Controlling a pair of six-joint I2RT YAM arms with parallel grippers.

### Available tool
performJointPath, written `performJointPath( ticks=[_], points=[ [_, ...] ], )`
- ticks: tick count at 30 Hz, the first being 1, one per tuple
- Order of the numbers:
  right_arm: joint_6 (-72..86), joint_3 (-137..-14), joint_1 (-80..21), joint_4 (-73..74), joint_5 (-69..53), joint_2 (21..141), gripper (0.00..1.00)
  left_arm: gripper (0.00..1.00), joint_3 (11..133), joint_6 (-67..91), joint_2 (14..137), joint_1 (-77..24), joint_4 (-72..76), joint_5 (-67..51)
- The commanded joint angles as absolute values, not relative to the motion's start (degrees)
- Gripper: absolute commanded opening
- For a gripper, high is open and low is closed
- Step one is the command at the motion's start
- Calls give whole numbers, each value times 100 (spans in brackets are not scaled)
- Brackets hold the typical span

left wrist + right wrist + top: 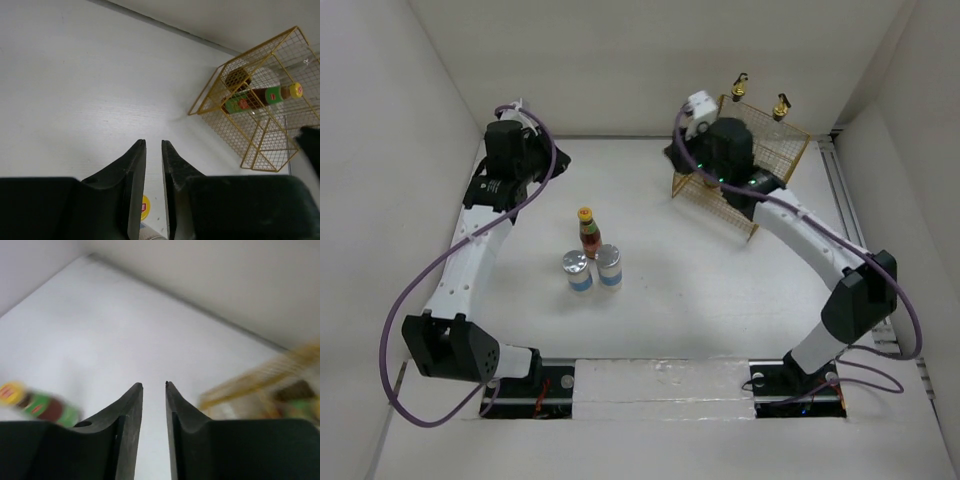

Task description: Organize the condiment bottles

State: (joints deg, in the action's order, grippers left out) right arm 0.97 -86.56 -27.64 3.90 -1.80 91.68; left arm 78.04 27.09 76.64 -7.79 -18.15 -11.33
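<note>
One yellow-capped sauce bottle (587,232) stands at mid-table with two silver-lidded jars (577,270) (609,267) just in front of it. Two clear glass bottles with gold spouts (740,90) (780,105) stand at the back of the yellow wire rack (790,150). A second sauce bottle (255,97) is inside the rack in the left wrist view. My right gripper (674,152) hovers at the rack's left side, nearly shut and empty. My left gripper (558,158) is raised at the far left, nearly shut and empty. The standing bottle's yellow cap (145,207) shows below it.
White walls enclose the table on the left, back and right. The rack (260,145) stands at the back right, partly covered by my right arm. The right wrist view is blurred, with the sauce bottle (40,407) at left and the rack (265,380) at right.
</note>
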Motion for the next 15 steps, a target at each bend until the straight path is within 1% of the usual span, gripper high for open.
performJointPath(
  ticks=[1,2,3,4,5,6,7,9,11,12,15],
  points=[
    [-140,-8394,-3654,185,-1245,9456,33,14,8287,2593,7760,-782,-1775,-845],
    [-141,-8394,-3987,185,-1379,9544,42,12,8358,2593,7761,-782,-1854,-783],
    [-141,-8472,-4129,185,-1528,9632,50,12,8515,2593,7761,-782,-1854,-730],
    [-210,-8586,-4392,185,-1616,9807,66,12,8586,2654,7813,-782,-1933,-651],
    [-263,-8648,-4395,185,-1669,9887,74,14,8674,2654,7813,-782,-1986,-650],
    [-264,-8718,-4595,185,-1670,9983,79,19,8753,2654,7813,-782,-1986,-563],
    [-316,-8841,-4675,185,-1670,10167,85,33,8902,2707,7813,-782,-2056,-510],
    [-316,-8947,-4790,185,-1722,10353,89,43,9035,2759,7813,-782,-2057,-439],
    [-316,-9105,-4860,185,-1723,10651,89,49,9123,2829,7813,-669,-2109,-500],
    [-377,-9175,-4921,185,-1723,10765,89,51,9175,2882,7813,-668,-2109,-684],
    [-378,-9395,-4975,185,-1723,11126,89,51,9176,2962,7866,-668,-1978,-825]
  ],
)
